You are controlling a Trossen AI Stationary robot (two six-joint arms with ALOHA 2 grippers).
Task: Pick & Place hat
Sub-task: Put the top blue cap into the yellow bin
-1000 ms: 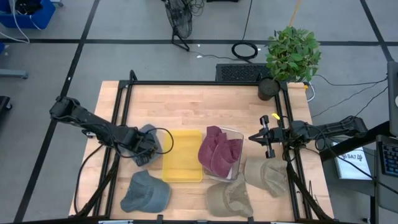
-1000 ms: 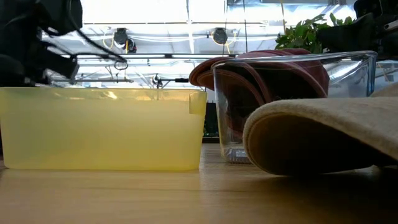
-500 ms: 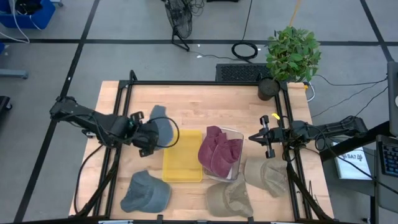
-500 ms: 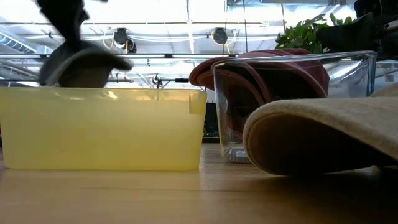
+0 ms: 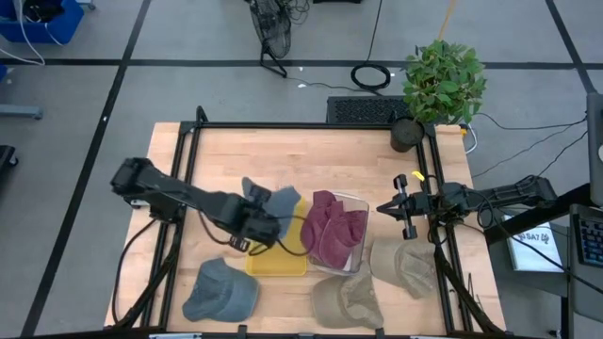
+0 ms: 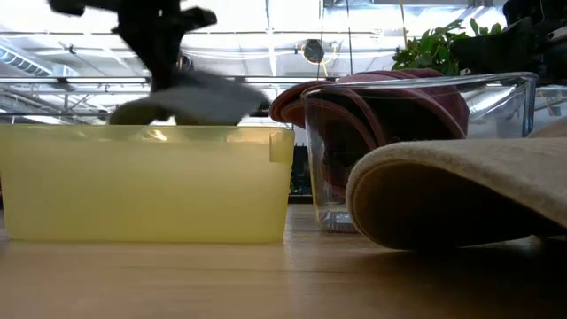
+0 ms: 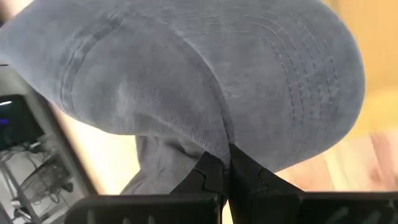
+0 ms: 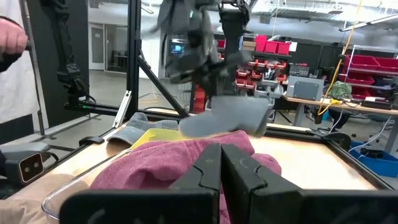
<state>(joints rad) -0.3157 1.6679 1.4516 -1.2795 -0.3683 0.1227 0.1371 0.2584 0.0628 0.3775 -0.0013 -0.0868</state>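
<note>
Left gripper (image 5: 256, 218) clamped on grey hat (image 5: 273, 201) over yellow bin (image 5: 277, 256) rim | right gripper (image 5: 388, 208) together

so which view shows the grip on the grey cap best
The left wrist view: the left gripper is shut on the grey cap, pinching its fabric. The high view shows the cap over the yellow bin. The low and right wrist views blur it.

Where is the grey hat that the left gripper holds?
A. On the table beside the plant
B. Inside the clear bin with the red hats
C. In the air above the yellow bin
C: the left gripper is shut on the grey hat, hanging over the yellow bin.
</note>
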